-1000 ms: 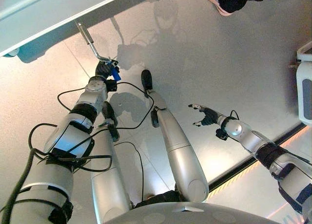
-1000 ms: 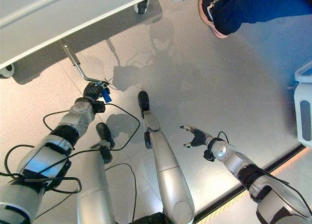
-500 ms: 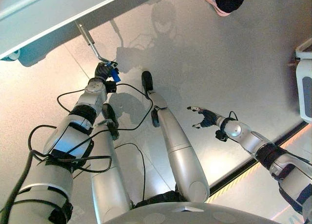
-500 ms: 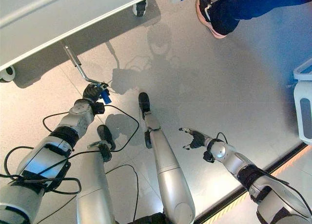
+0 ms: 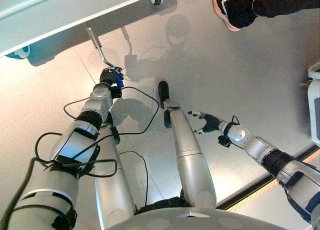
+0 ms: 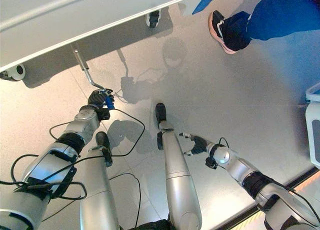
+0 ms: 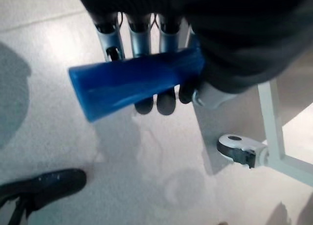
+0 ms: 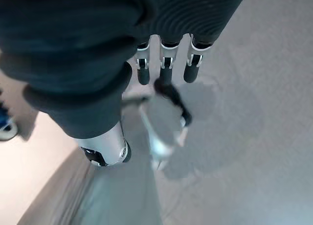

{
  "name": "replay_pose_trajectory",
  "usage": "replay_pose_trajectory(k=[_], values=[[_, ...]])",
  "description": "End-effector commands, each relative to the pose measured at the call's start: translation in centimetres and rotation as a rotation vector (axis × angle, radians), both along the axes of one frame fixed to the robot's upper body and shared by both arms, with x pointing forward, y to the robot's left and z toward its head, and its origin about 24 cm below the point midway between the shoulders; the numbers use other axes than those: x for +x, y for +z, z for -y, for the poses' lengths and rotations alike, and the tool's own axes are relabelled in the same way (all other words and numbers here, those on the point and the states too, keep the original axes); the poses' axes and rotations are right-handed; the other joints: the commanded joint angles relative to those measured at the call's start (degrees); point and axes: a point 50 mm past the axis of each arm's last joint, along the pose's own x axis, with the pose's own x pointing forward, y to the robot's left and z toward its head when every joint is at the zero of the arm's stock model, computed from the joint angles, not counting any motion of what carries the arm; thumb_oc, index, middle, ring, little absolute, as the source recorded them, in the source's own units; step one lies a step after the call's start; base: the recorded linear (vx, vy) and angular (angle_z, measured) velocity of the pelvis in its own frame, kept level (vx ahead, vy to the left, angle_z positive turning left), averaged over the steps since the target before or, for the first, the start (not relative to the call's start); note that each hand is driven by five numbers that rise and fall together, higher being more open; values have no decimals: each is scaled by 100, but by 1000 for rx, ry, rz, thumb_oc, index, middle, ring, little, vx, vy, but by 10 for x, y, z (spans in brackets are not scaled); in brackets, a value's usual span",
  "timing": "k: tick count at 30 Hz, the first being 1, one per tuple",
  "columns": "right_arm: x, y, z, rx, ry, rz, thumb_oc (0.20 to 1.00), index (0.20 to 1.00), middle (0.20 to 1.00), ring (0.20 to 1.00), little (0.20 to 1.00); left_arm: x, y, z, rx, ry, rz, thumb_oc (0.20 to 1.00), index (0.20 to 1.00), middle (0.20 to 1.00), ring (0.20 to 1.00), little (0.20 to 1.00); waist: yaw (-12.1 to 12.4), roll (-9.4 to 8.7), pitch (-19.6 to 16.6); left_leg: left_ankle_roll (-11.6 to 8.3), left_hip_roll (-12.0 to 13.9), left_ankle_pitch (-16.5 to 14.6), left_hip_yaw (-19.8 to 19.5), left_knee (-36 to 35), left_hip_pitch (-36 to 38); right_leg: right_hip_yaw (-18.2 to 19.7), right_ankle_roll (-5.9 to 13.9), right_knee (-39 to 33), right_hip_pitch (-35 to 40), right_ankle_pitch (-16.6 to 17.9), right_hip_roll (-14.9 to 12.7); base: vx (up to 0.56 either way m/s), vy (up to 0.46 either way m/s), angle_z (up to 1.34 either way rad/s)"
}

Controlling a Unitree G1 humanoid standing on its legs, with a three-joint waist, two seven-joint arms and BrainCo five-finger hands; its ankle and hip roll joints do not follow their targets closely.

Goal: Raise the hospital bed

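the hospital bed [image 5: 60,15] is lying along the upper left, its caster [image 6: 155,17] resting on the floor [image 5: 210,80]. a metal crank rod [image 5: 95,40] is running from under the bed frame down toward the robot, ending in a blue crank handle [image 7: 132,83]. the left hand [image 5: 109,76] is gripping that handle, fingers [image 7: 164,100] curled round it, the handle's long axis lying across them. the right hand [image 5: 206,123] is hanging well apart to the right, fingers relaxed, holding nothing. the left hand is judged to be holding the crank still.
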Motion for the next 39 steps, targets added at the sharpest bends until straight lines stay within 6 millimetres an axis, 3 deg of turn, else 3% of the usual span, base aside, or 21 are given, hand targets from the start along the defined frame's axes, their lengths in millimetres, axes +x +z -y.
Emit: replay_pose_trajectory(k=[1,2,3,6,10,13,14,15,18,20,22,26,27,29,30,31,33,35,36,37,39], values=[[-5,6,13,7,-18,34,1000,1000,1000,1000,1000,-3,6,18,59,-128,110,200,200,200,200,200,153,-165,28,297,144,966,-58,-447,-249,398,758,-123,175,-287,-467,-108,-73,0],[-3,9,14,8,-21,44,1000,1000,1000,1000,1000,-2,10,19,61,-130,120,200,200,200,200,200,145,-174,28,300,125,1145,-45,-510,-367,425,744,-192,57,-114,-469,-18,-66,-2],[-5,5,13,6,-19,31,1000,1000,1000,1000,1000,-4,5,19,59,-128,107,200,200,200,200,200,161,-160,28,288,150,940,-59,-447,-220,393,752,-95,191,-327,-463,-77,-12,-3],[-5,11,23,3,-45,59,1000,1000,1000,1000,1000,-3,9,18,51,-108,124,200,200,200,200,200,97,-136,28,208,175,1330,-27,-780,-371,391,715,-209,-45,-99,-457,-32,-98,3],[-8,7,24,-2,-44,46,1000,1000,1000,1000,1000,-4,4,17,49,-104,113,200,200,200,200,200,103,-128,28,185,206,1162,-41,-767,-229,350,720,-124,72,-303,-444,70,-22,3],[-10,5,30,-19,-63,41,1000,1000,1000,1000,1000,-2,11,16,69,-98,126,200,200,200,200,200,56,-142,28,164,191,1424,-47,-894,-435,358,671,-176,-156,-110,-435,-53,-53,2],[-13,2,30,-21,-61,30,1000,1000,1000,1000,1000,-3,6,14,66,-93,111,200,200,200,200,200,60,-133,28,154,213,1224,-62,-844,-289,325,680,-75,-30,-326,-426,8,-21,6],[-10,6,30,-18,-64,45,1000,1000,1000,1000,1000,-1,12,15,64,-90,127,200,200,200,200,200,39,-151,28,166,188,1428,-48,-904,-452,350,667,-175,-184,-106,-431,0,0,0],[-14,1,30,-11,-64,31,1000,1000,1000,1000,1000,-2,9,11,49,-71,118,200,200,200,200,200,30,-148,28,138,200,1254,-50,-894,-328,307,681,-110,-74,-298,-437,10,-2,1],[-12,4,31,-6,-72,45,1000,1000,1000,1000,1000,0,14,12,50,-72,130,200,200,200,200,200,15,-152,28,149,170,1466,-29,-961,-498,336,667,-205,-229,-77,-445,4,-1,2],[-16,0,31,-5,-69,29,1000,1000,1000,1000,1000,-3,7,11,45,-67,114,200,200,200,200,200,29,-137,28,129,183,1262,-38,-896,-346,297,677,-102,-79,-301,-448,100,8,4],[-17,-1,32,-5,-73,30,1000,1000,1000,1000,1000,-3,6,12,47,-62,112,200,200,200,200,200,19,-137,28,116,165,1292,-35,-935,-372,302,679,-126,-104,-274,-466,-16,3,2],[-14,4,32,-3,-75,46,1000,1000,1000,1000,1000,-1,12,12,49,-64,128,200,200,200,200,200,6,-147,28,129,142,1494,-19,-998,-534,332,668,-221,-260,-58,-470,11,10,4],[-16,0,31,-6,-67,34,1000,1000,1000,1000,1000,-3,5,12,54,-64,108,200,200,200,200,200,9,-143,28,114,160,1289,-10,-934,-363,307,675,-120,-116,-271,-478,5,3,2],[-13,5,32,-4,-70,50,1000,1000,1000,1000,1000,0,11,13,56,-66,124,200,200,200,200,200,-4,-152,28,127,138,1491,6,-997,-527,338,663,-216,-273,-55,-482,0,0,0],[-16,0,31,-6,-67,35,1000,1000,1000,1000,1000,-3,4,14,59,-70,106,200,200,200,200,200,5,-137,28,115,163,1263,4,-913,-345,314,670,-98,-111,-286,-472,0,0,0],[-12,6,31,-6,-67,56,1000,1000,1000,1000,1000,1,13,19,62,-86,134,200,200,200,200,200,-14,-144,28,128,138,1473,31,-987,-502,358,653,-187,-281,-61,-474,0,0,0],[-16,1,32,-9,-73,39,1000,1000,1000,1000,1000,-1,11,28,51,-119,147,200,200,200,200,200,-2,-113,28,107,158,1273,35,-954,-297,334,659,-91,-104,-284,-476,0,0,0],[-13,6,33,-5,-80,56,1000,1000,1000,1000,1000,1,22,34,49,-142,183,200,200,200,200,200,-17,-110,28,118,133,1495,60,-1046,-457,369,649,-204,-268,-49,-486,0,0,0],[-17,-1,35,-7,-89,34,1000,1000,1000,1000,1000,-1,18,39,37,-164,185,200,200,200,200,200,0,-83,28,99,158,1291,53,-995,-264,342,659,-107,-91,-279,-486,0,0,0],[-18,-2,37,-6,-99,30,1000,1000,1000,1000,1000,-1,24,49,28,-202,217,200,200,200,200,200,2,-65,28,94,164,1305,57,-1031,-242,347,660,-118,-79,-280,-491,46,2,-1]])
